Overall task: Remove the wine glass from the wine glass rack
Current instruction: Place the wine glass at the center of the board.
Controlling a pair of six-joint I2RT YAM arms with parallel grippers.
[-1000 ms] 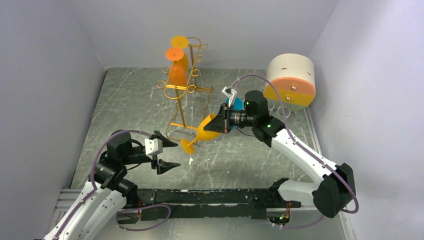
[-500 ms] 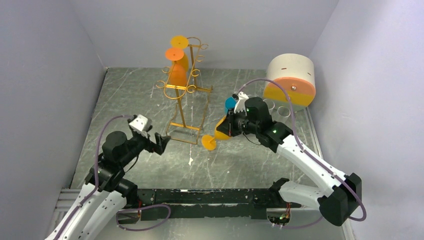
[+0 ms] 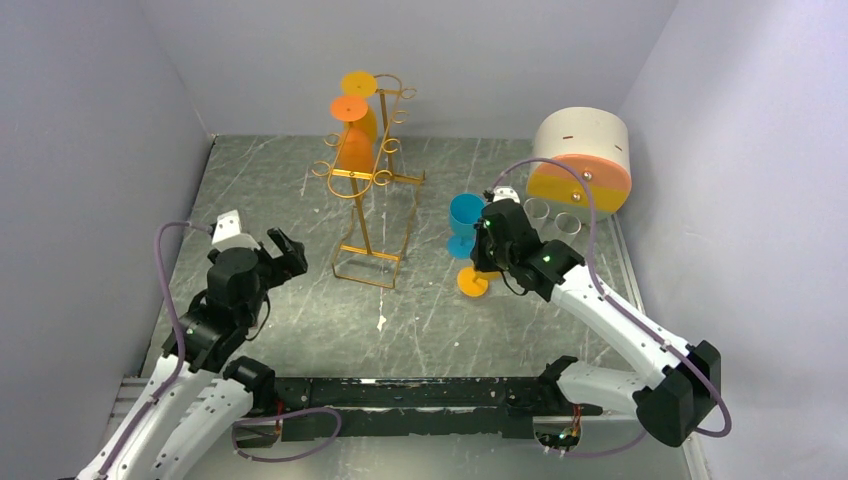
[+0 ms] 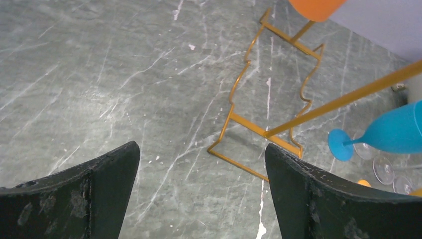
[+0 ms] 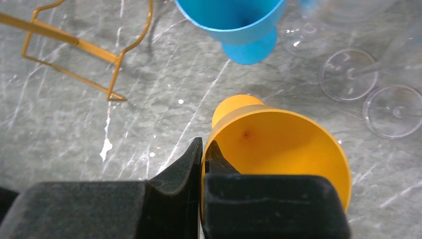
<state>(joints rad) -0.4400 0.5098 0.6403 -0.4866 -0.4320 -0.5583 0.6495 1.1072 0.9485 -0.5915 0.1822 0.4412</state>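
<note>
The gold wire wine glass rack (image 3: 372, 180) stands at the back of the table, with two orange glasses (image 3: 352, 135) hanging upside down from its top hooks. My right gripper (image 3: 487, 255) is shut on the rim of a yellow-orange wine glass (image 5: 278, 144), one finger inside the bowl and one outside. The glass is held mouth-up, away from the rack, with its foot (image 3: 472, 283) low by the table. My left gripper (image 3: 285, 255) is open and empty, left of the rack base (image 4: 263, 109).
A blue wine glass (image 3: 464, 215) stands just behind the held glass and shows in the right wrist view (image 5: 234, 20). Clear glasses (image 5: 348, 74) stand to its right. A white, orange and yellow drum (image 3: 582, 165) sits at the back right. Walls enclose three sides.
My right gripper carried the yellow-orange glass rightward away from the rack, turned it mouth-up and lowered it beside the blue glass. My left arm drew back to the left, still open.
</note>
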